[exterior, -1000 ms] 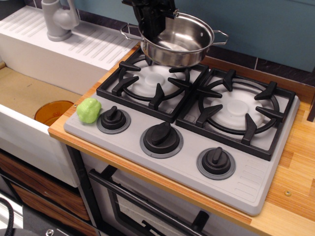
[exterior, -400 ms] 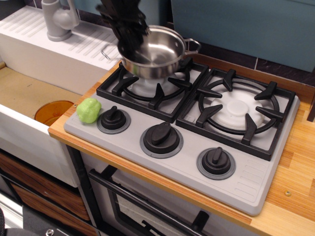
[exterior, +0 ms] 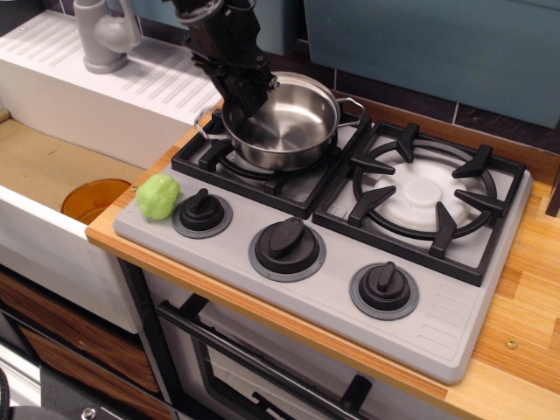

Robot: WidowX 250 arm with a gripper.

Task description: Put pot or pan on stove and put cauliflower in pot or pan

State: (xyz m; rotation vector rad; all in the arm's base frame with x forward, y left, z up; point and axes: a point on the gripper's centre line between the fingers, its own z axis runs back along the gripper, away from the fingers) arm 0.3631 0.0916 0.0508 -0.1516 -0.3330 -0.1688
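The shiny steel pot [exterior: 289, 127] sits over the left burner of the grey stove [exterior: 332, 289], level on the black grate. My black gripper [exterior: 242, 92] comes down from the top left and is shut on the pot's back left rim, one finger inside the pot. The light-green cauliflower [exterior: 157, 196] rests on the stove's front left corner, next to the left knob [exterior: 202, 211], well apart from the gripper.
The right burner grate [exterior: 424, 197] is bare. A sink [exterior: 52, 166] with an orange disc [exterior: 94, 199] lies left of the counter. A grey faucet [exterior: 105, 35] stands on the white drainboard at the back left. Wooden counter runs along the right edge.
The gripper has carried the pot left and down from the back of the stove, then onto the left burner grate. The cauliflower has not moved.
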